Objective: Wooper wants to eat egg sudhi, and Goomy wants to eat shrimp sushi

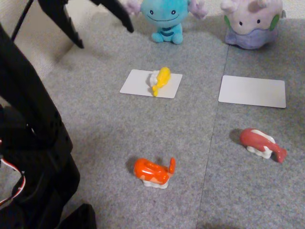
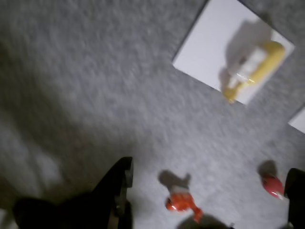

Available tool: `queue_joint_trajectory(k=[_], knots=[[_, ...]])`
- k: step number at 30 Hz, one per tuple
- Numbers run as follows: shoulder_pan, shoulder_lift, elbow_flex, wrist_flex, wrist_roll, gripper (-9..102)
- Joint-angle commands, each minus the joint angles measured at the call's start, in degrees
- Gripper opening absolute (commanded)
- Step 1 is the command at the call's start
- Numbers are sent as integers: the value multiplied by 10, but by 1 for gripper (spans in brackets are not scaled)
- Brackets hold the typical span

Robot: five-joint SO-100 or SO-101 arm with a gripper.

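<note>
Up at the far left of the fixed view, the gripper (image 1: pixel 102 33) hangs over grey carpet (image 1: pixel 95 124), jaws spread wide, holding nothing. Just right of the jaws sits Wooper (image 1: pixel 166 19), then Goomy (image 1: pixel 252 21) further right. Egg sudhi (image 1: pixel 160 80) lies tipped on its side on the white card (image 1: pixel 138 83) in front of Wooper, below-right of the jaws. Second card (image 1: pixel 252 90) before Goomy. Shrimp sushi (image 1: pixel 153 172) on carpet, well apart from the jaws, nearer the camera. Pink-red sushi (image 1: pixel 262 143) off right. Wrist view is blurry: shrimp sushi (image 2: pixel 180 202) probably between the fingers (image 2: pixel 119 179), far below them.
</note>
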Motion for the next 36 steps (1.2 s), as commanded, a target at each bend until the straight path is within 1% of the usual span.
queue_joint_trajectory(k=[1,3,5,10,16,20,23,29,36], knots=[[14,69,-7,40,-81,37],[45,100,12,38,-111,36],[69,127,45,38,-164,36],[135,195,171,37,-307,36],[217,300,315,37,-446,36],[275,386,379,36,-544,36],[337,432,412,36,-626,36],[445,433,447,36,-758,36],[525,374,456,32,-836,36]])
